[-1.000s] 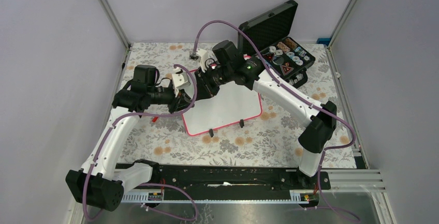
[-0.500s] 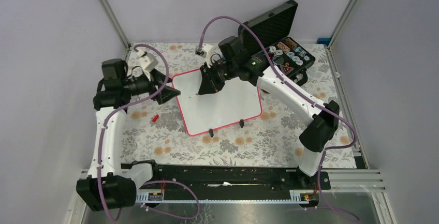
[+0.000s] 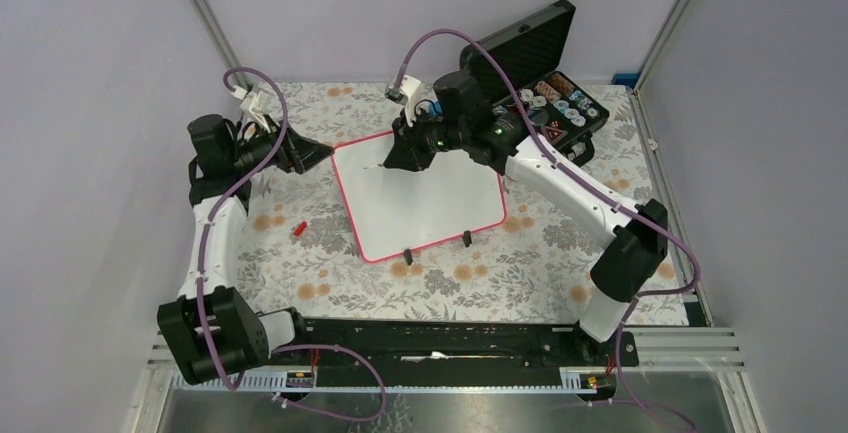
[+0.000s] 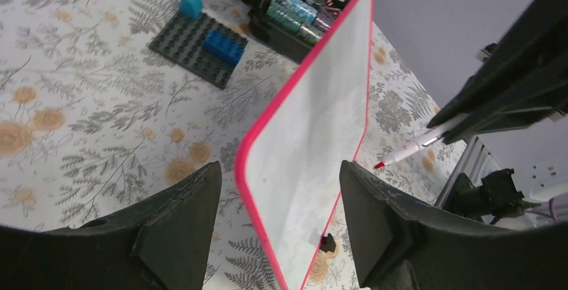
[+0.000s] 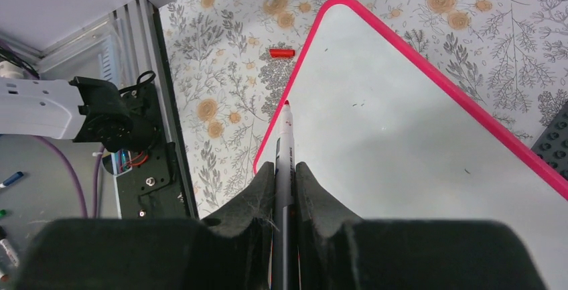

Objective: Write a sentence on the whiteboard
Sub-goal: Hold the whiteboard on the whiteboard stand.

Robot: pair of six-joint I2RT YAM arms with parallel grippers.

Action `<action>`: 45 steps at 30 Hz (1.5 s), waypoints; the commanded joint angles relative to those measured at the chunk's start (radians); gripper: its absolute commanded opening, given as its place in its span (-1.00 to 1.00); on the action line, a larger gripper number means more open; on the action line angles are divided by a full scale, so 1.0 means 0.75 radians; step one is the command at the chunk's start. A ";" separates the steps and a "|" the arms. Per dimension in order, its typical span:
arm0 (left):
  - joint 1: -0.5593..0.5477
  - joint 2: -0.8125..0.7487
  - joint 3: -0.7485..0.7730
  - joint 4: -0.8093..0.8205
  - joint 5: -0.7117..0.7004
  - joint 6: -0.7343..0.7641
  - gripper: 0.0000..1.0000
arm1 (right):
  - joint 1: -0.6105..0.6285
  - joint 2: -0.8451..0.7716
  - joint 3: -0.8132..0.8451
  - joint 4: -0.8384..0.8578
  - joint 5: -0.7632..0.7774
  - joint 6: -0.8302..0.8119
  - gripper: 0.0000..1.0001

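Observation:
The whiteboard [image 3: 430, 203] lies on the floral tablecloth, red-pink frame, two black feet on its near edge. Its surface is blank apart from tiny specks; no sentence shows. My right gripper [image 3: 398, 158] is shut on an uncapped red marker [image 3: 380, 165] and hovers over the board's far left corner. In the right wrist view the marker [image 5: 285, 136] points over the board [image 5: 402, 136] near its left edge, held in the gripper [image 5: 285, 167]. My left gripper [image 3: 312, 156] is open and empty, left of the board. In the left wrist view the gripper [image 4: 280, 169] faces the board's edge [image 4: 315, 122] and the marker [image 4: 412, 149].
A small red marker cap [image 3: 298, 227] lies on the cloth left of the board and also shows in the right wrist view [image 5: 282, 53]. An open black foam-lined case [image 3: 545, 93] with small items stands at the back right. A dark brick plate [image 4: 197, 42] with blue bricks lies beyond the board.
My left gripper has moved back along the board's left edge to its far left corner. The red cap now lies on the cloth. My right gripper with the marker has shifted towards the board's far left corner.

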 commanded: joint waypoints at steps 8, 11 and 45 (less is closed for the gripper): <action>0.012 0.134 0.008 0.056 -0.081 -0.012 0.17 | 0.071 0.149 0.187 0.051 0.132 -0.021 -1.00; 0.002 0.149 0.003 0.057 -0.065 -0.006 0.14 | 0.095 0.184 0.250 0.013 0.161 -0.038 -1.00; -0.090 0.189 -0.041 0.127 0.011 0.033 -1.00 | 0.142 0.292 0.405 -0.139 0.271 -0.043 -1.00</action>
